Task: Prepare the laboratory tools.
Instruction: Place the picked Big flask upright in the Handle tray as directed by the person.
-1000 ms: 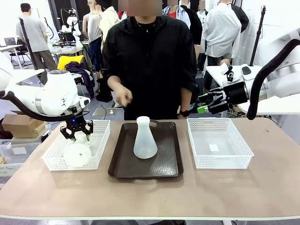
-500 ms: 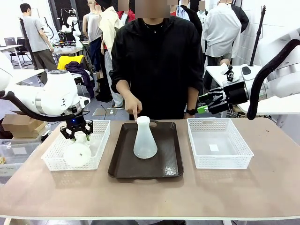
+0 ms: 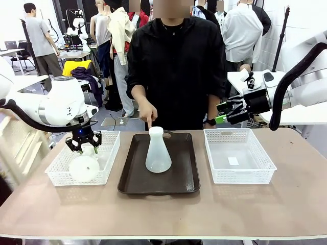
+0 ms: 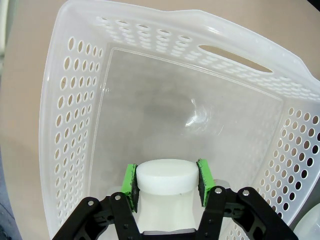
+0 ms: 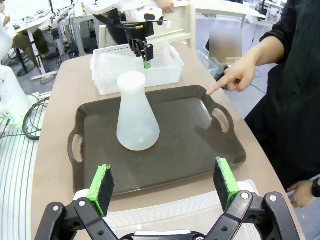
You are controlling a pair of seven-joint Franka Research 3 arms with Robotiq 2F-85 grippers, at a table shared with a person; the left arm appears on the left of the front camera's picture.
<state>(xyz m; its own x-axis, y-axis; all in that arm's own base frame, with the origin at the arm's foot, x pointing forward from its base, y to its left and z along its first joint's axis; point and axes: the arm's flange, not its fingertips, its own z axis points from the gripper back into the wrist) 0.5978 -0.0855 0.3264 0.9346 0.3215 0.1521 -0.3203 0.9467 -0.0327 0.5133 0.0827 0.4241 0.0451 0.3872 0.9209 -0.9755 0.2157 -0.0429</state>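
Flasks (image 3: 158,151) translucent matt plastic; tray (image 3: 181,178) glossy.

Room behind the pale brown desk (image 3: 163,209). A white wall (image 3: 10,20) closed the far left corner, above a white side table (image 3: 23,81) just left of the desk. Beyond the desk's far left edge, a dark garment and a yellow item (image 3: 76,67) lay heaped on a chair, with a grey floor (image 3: 110,120) visible past it. A second white table (image 3: 255,81) stood behind the desk's far right corner, beside a black upright pole (image 3: 280,35). Several people (image 3: 38,35) stood farther back. Lighting was even and bright throughout.
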